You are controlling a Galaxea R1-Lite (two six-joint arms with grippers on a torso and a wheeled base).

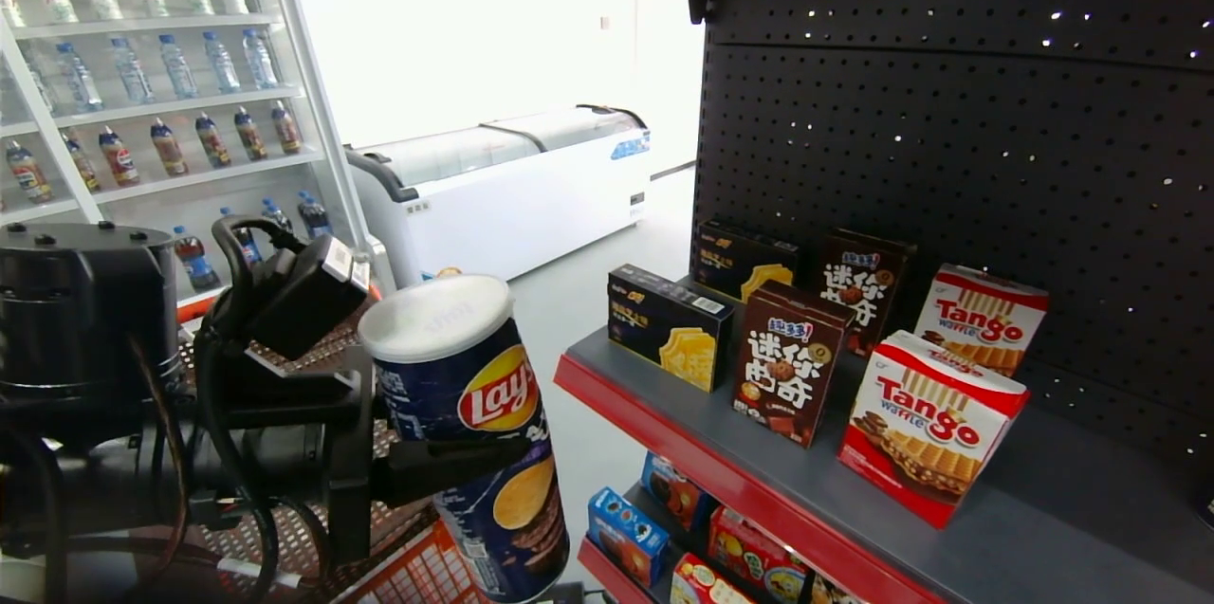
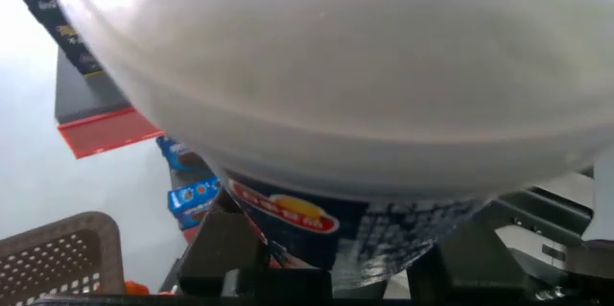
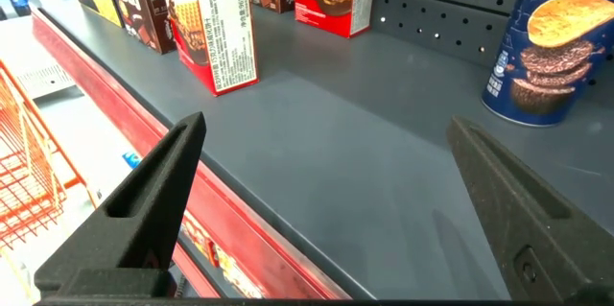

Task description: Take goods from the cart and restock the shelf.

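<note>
The left pincer (image 1: 446, 452) is clamped on the chip canister (image 1: 488, 395), one finger across the front of the blue wall at about mid-height and the other hidden behind it. The canister stands close to upright, white lid up and long axis leaning slightly. It hangs above the orange wire cart (image 1: 417, 576), off the left end of the shelf (image 1: 1043, 509) and not yet over its red front edge.

From the pincer, the grey deck lies to the right and ahead. Its left part is taken by a black-and-yellow biscuit box (image 1: 669, 324), a brown biscuit box (image 1: 787, 362) and a red-and-white wafer box (image 1: 925, 424). The bare stretch lies beyond the wafer box, so the canister likely has to pass in front of those boxes to reach it.

Over that stretch the right pincer (image 3: 321, 143) hovers with jaws wide apart and empty. A second chip can (image 3: 547, 47) stands upright near the pegboard back.
</note>
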